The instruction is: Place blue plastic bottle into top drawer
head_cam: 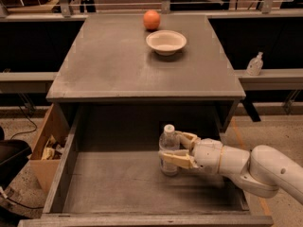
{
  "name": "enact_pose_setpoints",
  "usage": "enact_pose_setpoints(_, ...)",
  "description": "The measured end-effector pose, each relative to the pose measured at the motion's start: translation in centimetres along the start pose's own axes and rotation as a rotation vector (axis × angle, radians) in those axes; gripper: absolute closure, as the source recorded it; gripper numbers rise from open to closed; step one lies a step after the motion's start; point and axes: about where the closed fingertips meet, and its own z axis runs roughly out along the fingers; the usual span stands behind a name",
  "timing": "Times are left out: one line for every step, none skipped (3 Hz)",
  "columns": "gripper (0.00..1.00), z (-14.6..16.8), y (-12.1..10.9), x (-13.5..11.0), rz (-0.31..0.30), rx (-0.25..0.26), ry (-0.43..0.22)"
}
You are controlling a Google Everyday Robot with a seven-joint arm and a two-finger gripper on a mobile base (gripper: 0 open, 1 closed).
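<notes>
A dim workroom: under the front of a grey desk the top drawer stands pulled out. Inside the drawer, right of its middle, the blue plastic bottle stands upright on the floor. The gripper is open around its body from the right. The bottle looks light, thin-walled and smooth, so I judge a hard squeeze would dent it; mid-body is a fair hold. Left of the drawer sits a cardboard box. Beyond the drawer, on the desk, are an orange and a bowl, and far right a pump bottle. None of these seems in the way.
</notes>
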Motion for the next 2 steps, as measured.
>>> enact_pose_setpoints(0.00, 0.15, 0.10, -0.06, -0.001, -0.004, -0.001)
enact_pose_setpoints(0.00, 0.16, 0.10, -0.06, -0.001, -0.004, -0.001)
